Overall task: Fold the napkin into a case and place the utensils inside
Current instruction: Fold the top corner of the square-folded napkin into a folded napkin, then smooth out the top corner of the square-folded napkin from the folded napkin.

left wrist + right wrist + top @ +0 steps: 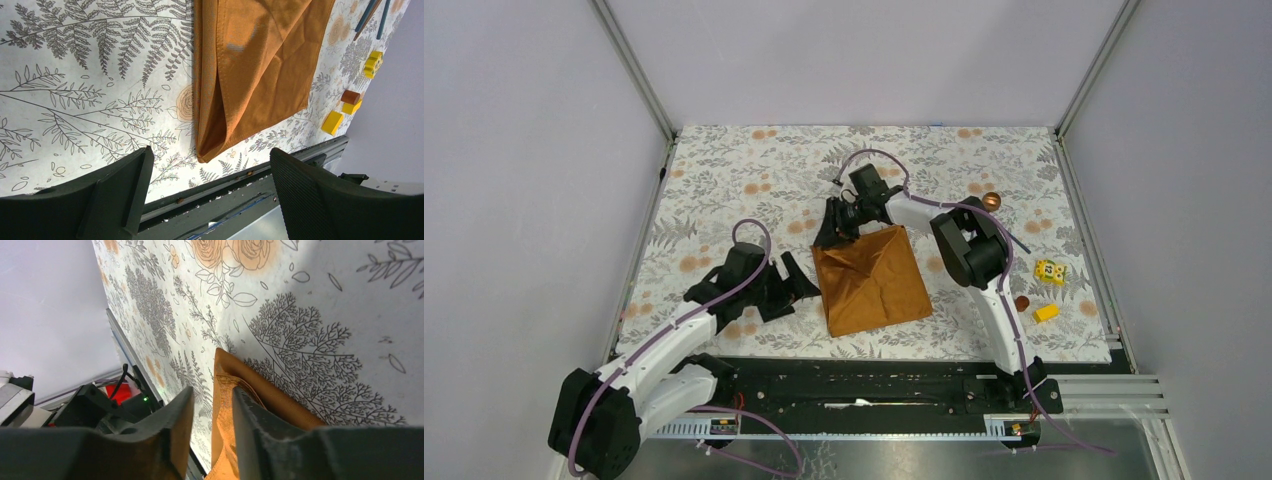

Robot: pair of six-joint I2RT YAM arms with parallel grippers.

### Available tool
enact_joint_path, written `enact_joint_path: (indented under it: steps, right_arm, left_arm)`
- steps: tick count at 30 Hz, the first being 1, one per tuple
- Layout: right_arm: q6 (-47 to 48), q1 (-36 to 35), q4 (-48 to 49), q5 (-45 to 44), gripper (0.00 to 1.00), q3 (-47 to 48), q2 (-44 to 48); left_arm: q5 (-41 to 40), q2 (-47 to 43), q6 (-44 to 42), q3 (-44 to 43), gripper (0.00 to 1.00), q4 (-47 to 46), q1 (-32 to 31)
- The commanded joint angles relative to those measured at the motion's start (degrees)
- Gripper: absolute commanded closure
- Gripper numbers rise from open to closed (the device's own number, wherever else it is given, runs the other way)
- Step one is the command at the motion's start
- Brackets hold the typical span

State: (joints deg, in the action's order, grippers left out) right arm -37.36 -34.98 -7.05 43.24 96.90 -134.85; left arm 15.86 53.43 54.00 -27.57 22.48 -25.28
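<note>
Napkin lies near the middle of the floral tabletop, shiny orange-brown, folded double into a rough four-sided shape, creased, its layers gaping along the left edge. Right gripper is at the far corner, fingers narrowly parted with the corner fold between them, not squeezed. Left gripper is spread wide just left of the napkin. Utensils lie at the far right.
</note>
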Motion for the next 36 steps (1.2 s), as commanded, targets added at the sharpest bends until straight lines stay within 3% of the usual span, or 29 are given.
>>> enact_joint_path:
  steps: [1,6,9,14,20,23,29,33,36]
  right_arm:
    - [1.4,-0.5,-2.5,2.3,0.55,2.3,3.0]
    - [2.1,2.0,-3.4,2.3,0.38,-1.0,14.6]
    - [1.5,5.5,1.7,3.6,0.30,-7.9,18.7]
    - [1.3,12.5,6.5,5.5,0.30,-17.2,19.5]
    - [2.0,16.0,8.7,6.8,0.40,-17.3,15.4]
    - [2.7,16.9,8.9,6.3,0.45,-17.8,14.0]
    - [6.4,17.6,7.7,1.7,0.45,-19.4,11.9]
    - [11.4,16.1,0.7,-3.0,0.41,-17.4,12.5]
    - [8.5,14.0,1.2,-2.3,0.34,-18.6,18.9]
  left_arm:
    - [1.7,1.2,-1.0,-1.1,0.08,-3.5,0.4]
    - [5.5,9.0,-1.6,-6.9,0.15,-10.9,1.0]
    - [7.9,17.0,-1.1,-11.4,0.33,-17.4,1.3]
    - [10.1,33.2,-2.0,-22.5,0.56,-22.1,1.8]
    - [7.6,45.2,-4.9,-30.9,0.75,-20.5,3.2]
    - [6.7,48.3,-5.5,-30.6,0.80,-20.5,4.9]
    - [3.2,51.2,-7.0,-27.8,0.90,-19.5,6.6]
    - [2.4,51.7,-6.8,-26.1,0.91,-20.3,6.6]
    - [1.6,51.6,-6.8,-25.2,0.93,-20.3,6.6]
